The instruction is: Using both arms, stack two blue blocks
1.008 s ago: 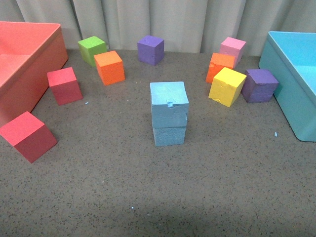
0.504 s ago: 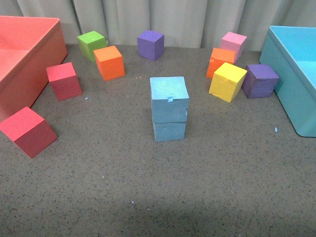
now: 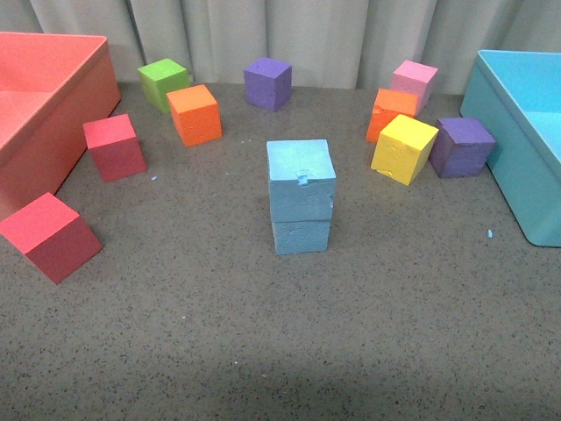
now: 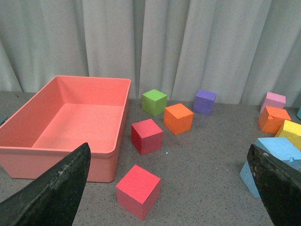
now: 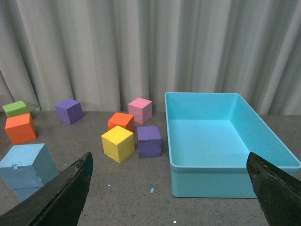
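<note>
Since the earlier frame the view shifted slightly and the left gripper opened; your blue blocks (image 3: 300, 195) stayed stacked. Both the left gripper (image 4: 169, 188) and right gripper (image 5: 169, 188) stood wide open, empty, stack well beyond the fingers.

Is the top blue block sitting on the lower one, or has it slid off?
On. The top blue block rests on the lower blue block, roughly aligned; no gripper touches it.

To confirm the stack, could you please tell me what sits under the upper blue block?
The second blue block sits under the upper blue block; its top face is covered.
</note>
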You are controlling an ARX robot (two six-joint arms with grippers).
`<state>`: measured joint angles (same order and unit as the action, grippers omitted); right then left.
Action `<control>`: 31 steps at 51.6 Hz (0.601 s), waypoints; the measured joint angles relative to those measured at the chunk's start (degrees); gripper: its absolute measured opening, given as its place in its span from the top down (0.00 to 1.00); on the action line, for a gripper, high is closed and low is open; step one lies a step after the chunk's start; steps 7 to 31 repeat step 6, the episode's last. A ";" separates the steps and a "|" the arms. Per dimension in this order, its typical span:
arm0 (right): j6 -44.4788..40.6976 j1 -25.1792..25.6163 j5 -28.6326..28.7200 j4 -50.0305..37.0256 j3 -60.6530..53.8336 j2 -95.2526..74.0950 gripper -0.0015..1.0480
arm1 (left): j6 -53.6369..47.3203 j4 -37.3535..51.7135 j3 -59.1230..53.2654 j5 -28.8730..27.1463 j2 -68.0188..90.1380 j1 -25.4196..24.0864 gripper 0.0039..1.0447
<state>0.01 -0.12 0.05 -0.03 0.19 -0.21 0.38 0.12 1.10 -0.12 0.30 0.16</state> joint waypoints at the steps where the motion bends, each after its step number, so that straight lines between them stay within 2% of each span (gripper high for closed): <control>1: 0.00 0.00 0.00 0.00 0.00 0.00 0.09 | 0.00 0.00 0.00 0.00 0.00 0.00 0.06; 31: 0.00 0.00 0.00 0.00 0.00 0.00 0.09 | -0.02 0.00 0.00 0.00 0.00 0.00 0.06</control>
